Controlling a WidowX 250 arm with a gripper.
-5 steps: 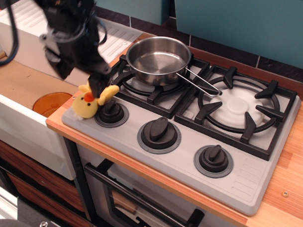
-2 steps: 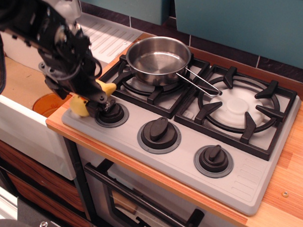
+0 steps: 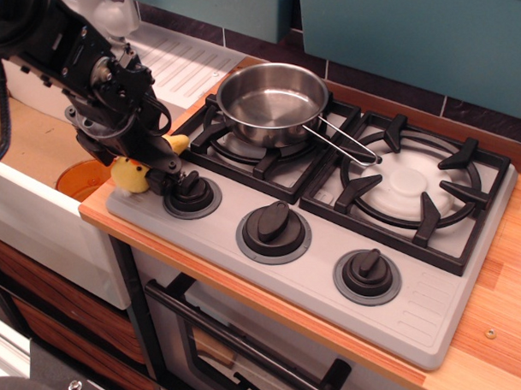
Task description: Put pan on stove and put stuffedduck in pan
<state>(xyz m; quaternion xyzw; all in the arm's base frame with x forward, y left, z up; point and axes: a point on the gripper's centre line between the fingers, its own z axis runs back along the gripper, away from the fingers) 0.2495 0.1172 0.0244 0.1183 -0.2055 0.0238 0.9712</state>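
Note:
The shiny steel pan [image 3: 272, 101] sits on the left burner grate of the grey stove [image 3: 326, 266], its wire handle pointing right. The yellow stuffedduck [image 3: 128, 175] lies at the stove's front left corner, beside the left knob [image 3: 192, 193]. My black gripper [image 3: 154, 167] is down over the duck with its fingers closed on it. Yellow plush shows on both sides of the fingers, and the duck's beak is hidden. The duck still rests on the stove surface.
The right burner [image 3: 411, 183] is bare. A white dish rack [image 3: 175, 59] stands behind the arm, and a sink with an orange drain [image 3: 81, 178] lies to the left. A teal wall runs along the back. There are three black knobs along the stove's front.
The gripper came down from above the duck onto it and closed on it. The duck is pressed and shifted slightly left. The pan has not moved.

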